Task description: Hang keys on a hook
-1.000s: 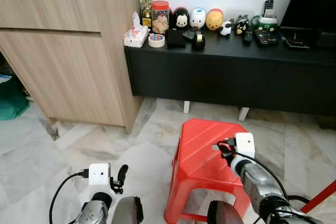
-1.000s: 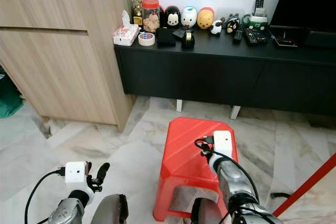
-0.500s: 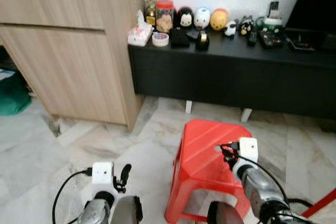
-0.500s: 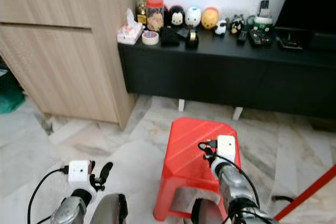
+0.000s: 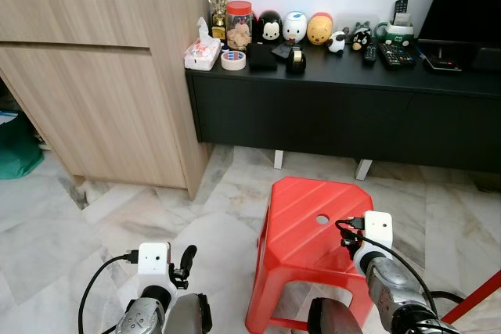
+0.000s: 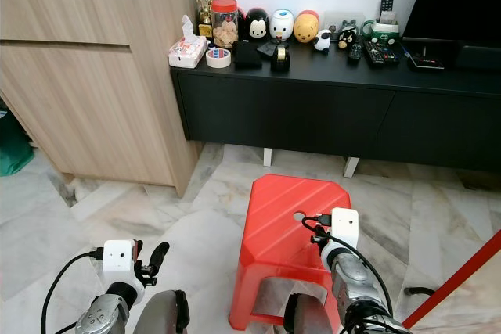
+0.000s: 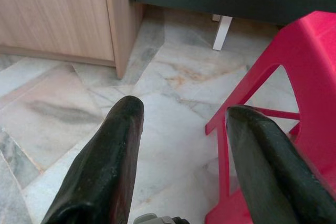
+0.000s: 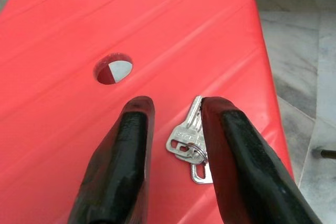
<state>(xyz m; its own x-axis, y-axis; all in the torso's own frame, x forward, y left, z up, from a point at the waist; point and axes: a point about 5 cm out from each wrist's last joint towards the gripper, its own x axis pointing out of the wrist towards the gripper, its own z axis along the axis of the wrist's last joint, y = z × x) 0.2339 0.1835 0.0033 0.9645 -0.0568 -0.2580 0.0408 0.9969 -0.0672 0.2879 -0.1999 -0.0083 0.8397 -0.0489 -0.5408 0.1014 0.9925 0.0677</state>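
Marble floor [image 5: 94,224] runs beneath; left end effector [image 7: 181,145] hangs released, idle. On the red stool [image 8: 79,35], near its right edge, keys [image 8: 188,142] lie between the right end effector's [image 8: 176,114] spread fingers — one touching, so closing may nudge them off.

Red plastic stool [image 5: 307,228] w/ round hole in seat stands on grey-veined marble floor [image 5: 117,217], in front of long black TV cabinet [image 5: 344,107]. Small bunch of silver keys [image 8: 190,141] on a ring lies flat on stool seat, near hole, toward one edge.
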